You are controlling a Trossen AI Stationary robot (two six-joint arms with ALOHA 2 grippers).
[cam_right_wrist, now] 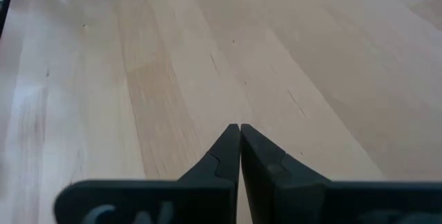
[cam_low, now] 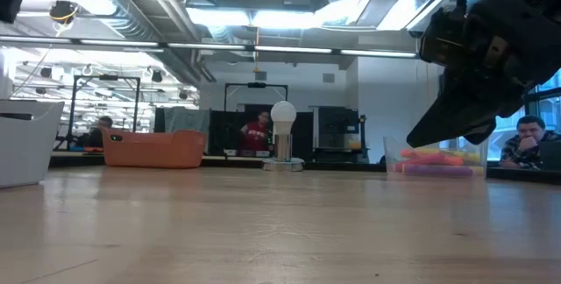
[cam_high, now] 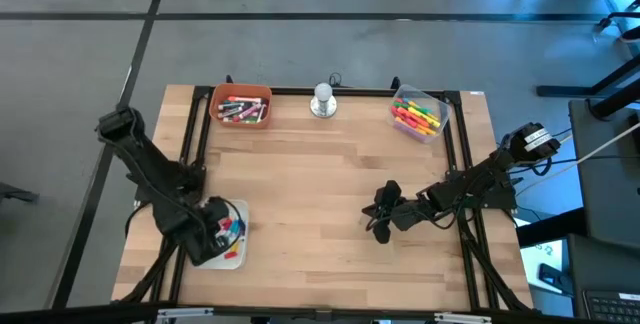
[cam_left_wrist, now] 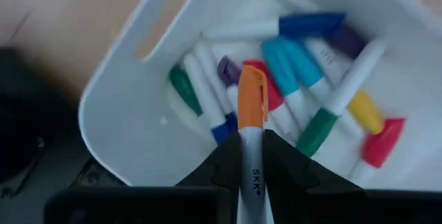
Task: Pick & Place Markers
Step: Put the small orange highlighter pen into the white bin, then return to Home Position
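**Orange-capped marker clamped over the white bin**

I have the left claw (cam_left_wrist: 250,156) clenched on a white-bodied marker with an orange cap (cam_left_wrist: 251,124). The barrel is pinched between the two dark fingers and the cap sticks out ahead of the tips, in line with the claw's own axis, so I judge it will ride straight with the wrist and not swing. Directly beyond the cap lies the white plastic bin with a slot handle (cam_left_wrist: 131,89), and in it the other markers, a loose heap of short capped pens in blue, teal, green, purple, red and yellow (cam_left_wrist: 324,79), lying crossed over one another. The held pen sits above that heap; whether its cap touches a pen beneath I cannot tell.

From overhead, the left arm (cam_high: 150,169) reaches from the tabletop's outer left edge and folds down over the bin (cam_high: 236,254), wrist pitched steeply so the claw looks into it.

Well away from this claw, along the far edge of the wooden tabletop (cam_high: 320,184), stand an orange rectangular tray holding markers (cam_high: 241,105), a silver round knob-like object (cam_high: 322,101) and a clear plastic box of bright markers (cam_high: 418,114). I take those containers as candidate drop points.

The right claw (cam_right_wrist: 239,144) waits clenched on nothing, its tips together just above bare wood. Its arm (cam_high: 470,189) stretches low from the right edge toward mid-tabletop.
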